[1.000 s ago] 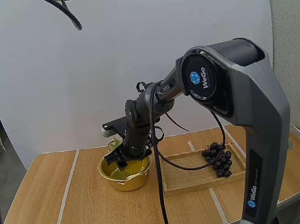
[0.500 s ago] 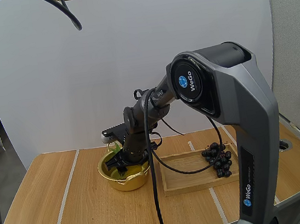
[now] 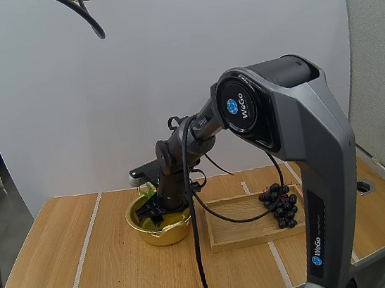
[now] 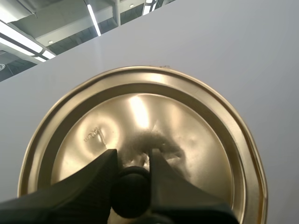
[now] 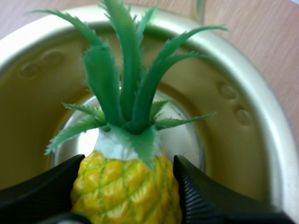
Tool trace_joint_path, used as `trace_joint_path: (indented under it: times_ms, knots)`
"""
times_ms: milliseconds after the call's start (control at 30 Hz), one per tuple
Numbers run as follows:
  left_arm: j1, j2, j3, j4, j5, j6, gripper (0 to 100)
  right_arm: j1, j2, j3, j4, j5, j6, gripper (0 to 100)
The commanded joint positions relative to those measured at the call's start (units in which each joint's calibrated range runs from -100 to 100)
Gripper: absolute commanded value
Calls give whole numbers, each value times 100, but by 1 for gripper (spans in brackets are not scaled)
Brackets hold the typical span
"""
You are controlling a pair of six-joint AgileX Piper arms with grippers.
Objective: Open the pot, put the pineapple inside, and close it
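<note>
Change: over the last second the right arm folds toward the centre of the high view. It lowers the right claw (image 3: 157,211) from rim level down into the pot (image 3: 163,236). Nothing on the tabletop (image 3: 88,271) has shifted.
Right claw: closed on the pineapple (image 5: 126,186), with one ribbed finger on each side of the yellow body. The green crown points up and toward the pot's back rim.
Pineapple: inside the pot's mouth, at lower centre-left of the high view. Whether it touches the floor yet cannot be told.
Left claw (image 4: 133,156): pinched on the black knob (image 4: 131,191) of the lid (image 4: 196,140).
Lid: raised at the top edge of the high view, left of centre, well apart from the pot. It is in the same place as a second ago.
Pot: gold and uncovered, standing on the tabletop just left of the wooden tray (image 3: 255,239).
Tray: holds a bunch of dark grapes (image 3: 280,205) at its right end; it plays no part in this step.
Meaning for the task: opening is done and the placing step looks nearly complete.
Judged next need: release the fruit and lift the right claw clear of the rim, then bring the lid down.
Risk: the long leaves may stand above the rim and keep the lid from seating.
</note>
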Motion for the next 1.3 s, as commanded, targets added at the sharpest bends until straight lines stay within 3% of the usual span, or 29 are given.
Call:
trace_joint_path:
  times_ms: [0, 533, 567, 633, 700, 800, 1067, 1267]
  knots:
    - [2, -45, -50, 9, -262, -43, 0, 12, 17, 37, -72, 221, 50, 0]
    - [2, -45, -50, 9, -262, -43, 0, 13, 17, 37, 28, 406, 1, 0]
    - [2, -45, -50, 9, -262, -43, 0, 13, 17, 37, 114, 432, -93, 3]
    - [2, -45, -50, 9, -262, -43, 0, 13, 17, 37, 195, 488, -181, 21]
    - [2, -45, -50, 9, -262, -43, 0, 13, 17, 37, 195, 553, -181, 49]
    - [2, -45, -50, 9, -262, -43, 0, 13, 17, 37, 195, 630, -181, 100]
    - [2, -45, -50, 9, -262, -43, 0, 13, -97, 37, 153, 649, -181, 100]
    - [2, -45, -50, 9, -262, -43, 0, 13, -841, 37, 91, 711, -181, 100]
